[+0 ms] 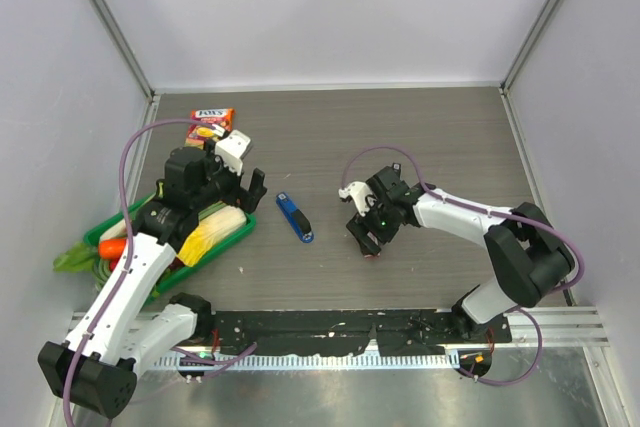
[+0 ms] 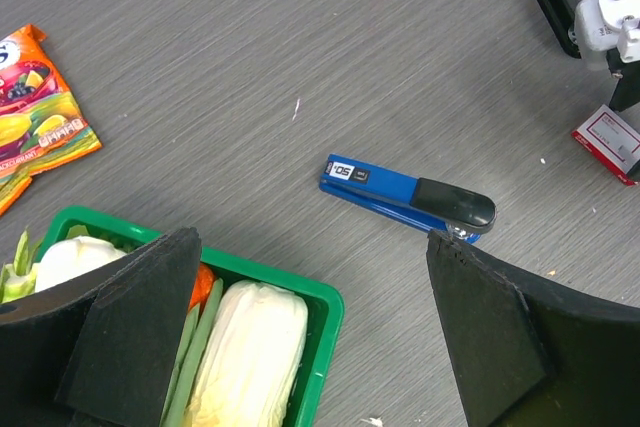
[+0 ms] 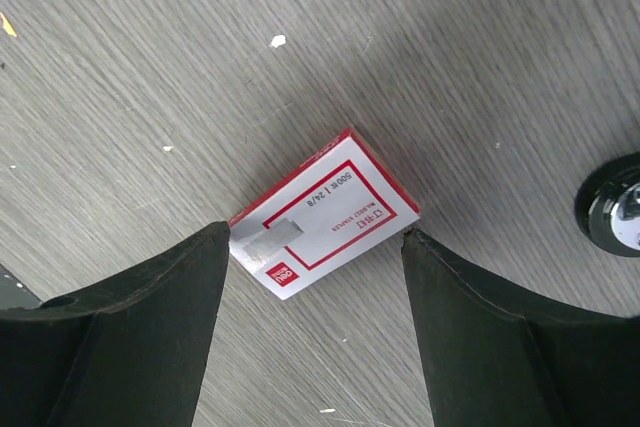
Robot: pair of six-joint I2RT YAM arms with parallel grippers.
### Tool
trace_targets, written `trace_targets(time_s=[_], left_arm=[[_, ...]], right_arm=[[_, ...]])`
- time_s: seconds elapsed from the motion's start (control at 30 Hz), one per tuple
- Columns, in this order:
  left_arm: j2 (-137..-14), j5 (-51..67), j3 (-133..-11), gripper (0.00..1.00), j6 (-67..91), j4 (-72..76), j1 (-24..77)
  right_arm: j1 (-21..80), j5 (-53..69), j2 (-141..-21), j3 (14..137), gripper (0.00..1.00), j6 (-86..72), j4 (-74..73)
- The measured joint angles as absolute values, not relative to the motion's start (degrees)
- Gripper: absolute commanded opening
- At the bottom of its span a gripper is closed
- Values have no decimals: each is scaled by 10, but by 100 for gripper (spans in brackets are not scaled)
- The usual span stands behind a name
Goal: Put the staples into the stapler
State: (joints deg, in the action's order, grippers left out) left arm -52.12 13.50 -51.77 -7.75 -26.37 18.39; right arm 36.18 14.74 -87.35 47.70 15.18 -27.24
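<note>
Right wrist view shows the right end effector [image 3: 316,235] straddling the red-and-white box [image 3: 330,202], with its grip untellable; fetching staples seems underway, needing a squared pinch, left end effector [image 2: 312,239] released.

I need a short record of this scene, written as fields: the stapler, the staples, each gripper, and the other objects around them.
stapler: blue stapler with a black tip, lying closed at the middle of the grey table, untouched
staples: no loose silvery strip in view; small red-and-white cardboard box lies flat on the table
right gripper: fingers on both sides of the box; grip unclear
left gripper: open, empty, over the edge of a green plastic tray of vegetables
other: orange snack packet, far left
</note>
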Motion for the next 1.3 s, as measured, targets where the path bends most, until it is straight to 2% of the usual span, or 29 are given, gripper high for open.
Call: trace_targets(time_s=[0.47, 0.67, 0.8, 0.93, 1.13, 1.3], left_arm=[[-521, 135, -513, 100, -78, -264, 184], [-521, 135, -512, 100, -78, -264, 184], [-521, 135, -512, 100, -78, -264, 184], [-521, 135, -512, 100, -78, -264, 184], [-521, 135, -512, 100, -78, -263, 184], [-525, 135, -512, 100, -78, -263, 184]], right_arm=[[363, 170, -894, 492, 73, 134, -279], [368, 150, -898, 495, 64, 129, -270], [385, 124, -900, 495, 61, 130, -265], [406, 90, -900, 493, 61, 135, -258], [419, 58, -900, 491, 65, 148, -258], [419, 51, -898, 489, 64, 156, -258]])
